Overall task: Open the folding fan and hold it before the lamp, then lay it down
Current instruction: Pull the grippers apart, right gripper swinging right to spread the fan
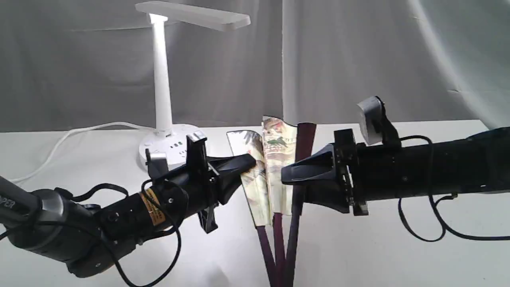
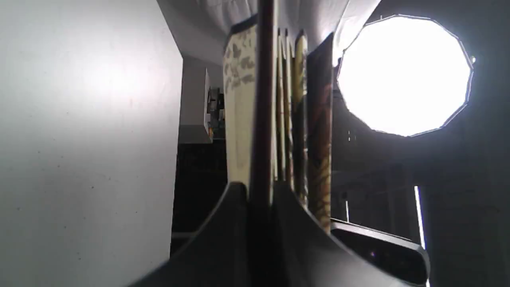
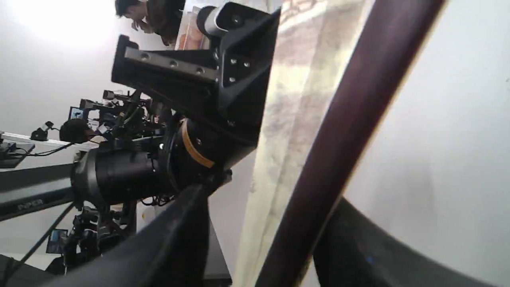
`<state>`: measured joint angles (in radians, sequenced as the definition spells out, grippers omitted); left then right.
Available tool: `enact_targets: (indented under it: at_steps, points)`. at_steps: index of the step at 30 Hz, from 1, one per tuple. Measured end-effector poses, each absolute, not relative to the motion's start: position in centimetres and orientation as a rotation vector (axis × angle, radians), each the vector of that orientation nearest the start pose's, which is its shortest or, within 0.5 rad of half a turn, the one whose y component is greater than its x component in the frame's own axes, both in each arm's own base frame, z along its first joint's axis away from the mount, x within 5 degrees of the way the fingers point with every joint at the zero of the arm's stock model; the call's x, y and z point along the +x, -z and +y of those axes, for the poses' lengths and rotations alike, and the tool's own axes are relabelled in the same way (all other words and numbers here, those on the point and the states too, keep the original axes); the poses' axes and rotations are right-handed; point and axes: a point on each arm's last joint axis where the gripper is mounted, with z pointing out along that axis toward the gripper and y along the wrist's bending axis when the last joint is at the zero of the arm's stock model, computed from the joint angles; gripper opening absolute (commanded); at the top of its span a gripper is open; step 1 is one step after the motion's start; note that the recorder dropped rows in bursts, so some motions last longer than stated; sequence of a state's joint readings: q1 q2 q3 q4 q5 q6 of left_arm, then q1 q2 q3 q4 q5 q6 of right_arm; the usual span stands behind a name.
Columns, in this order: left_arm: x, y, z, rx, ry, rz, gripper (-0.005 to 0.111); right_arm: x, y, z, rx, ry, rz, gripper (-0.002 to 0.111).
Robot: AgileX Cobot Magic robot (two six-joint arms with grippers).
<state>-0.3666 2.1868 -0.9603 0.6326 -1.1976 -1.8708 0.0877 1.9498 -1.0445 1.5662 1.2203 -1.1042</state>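
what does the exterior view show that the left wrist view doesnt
Only the exterior view: the lamp standing on the table with its white cord, and the right gripper reaching in from the right. Only the left wrist view: a big round studio light, glaring. Both: the folding fan, partly spread, and the left gripper shut on one of its dark ribs.

A tall white plastic desk lamp (image 1: 161, 79) stands back left; its round base (image 1: 167, 148) and white cord (image 1: 91, 126) fill that corner of the white table (image 1: 358, 255). Mid-table a partly spread cream paper fan with maroon ribs (image 1: 279, 175) stands upright, the left gripper (image 1: 251, 161) and right gripper (image 1: 287, 179) reaching in and barring both its sides. Free room lies behind the fan and over the table's right rear.
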Motion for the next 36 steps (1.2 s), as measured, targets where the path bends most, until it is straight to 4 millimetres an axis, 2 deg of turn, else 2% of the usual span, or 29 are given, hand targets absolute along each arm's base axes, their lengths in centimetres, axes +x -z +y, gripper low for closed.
enact_targets:
  at_steps: [4,10,17,18,27,36]
  points:
    - [35.1,-11.1,-18.9,-0.658,1.886,1.888,0.000,34.4,-18.1,11.5,-0.141,-1.705,2.247,0.041]
    - [35.1,-11.1,-18.9,-0.658,1.886,1.888,0.000,35.1,-18.0,11.3,-0.068,-1.640,2.228,0.032]
    - [35.1,-11.1,-18.9,-0.658,1.886,1.888,0.000,35.8,-17.9,11.1,0.032,-1.585,2.210,0.001]
    - [35.1,-11.1,-18.8,-0.657,1.882,1.885,0.000,35.8,-17.9,11.1,0.041,-1.590,2.209,0.000]
    - [35.4,-11.2,-18.8,-0.647,1.867,1.866,0.000,36.0,-18.0,11.0,0.046,-1.580,2.190,0.000]
    - [35.8,-10.8,-18.4,-0.690,1.819,1.824,0.000,36.5,-17.6,10.6,0.108,-1.492,2.209,0.000]
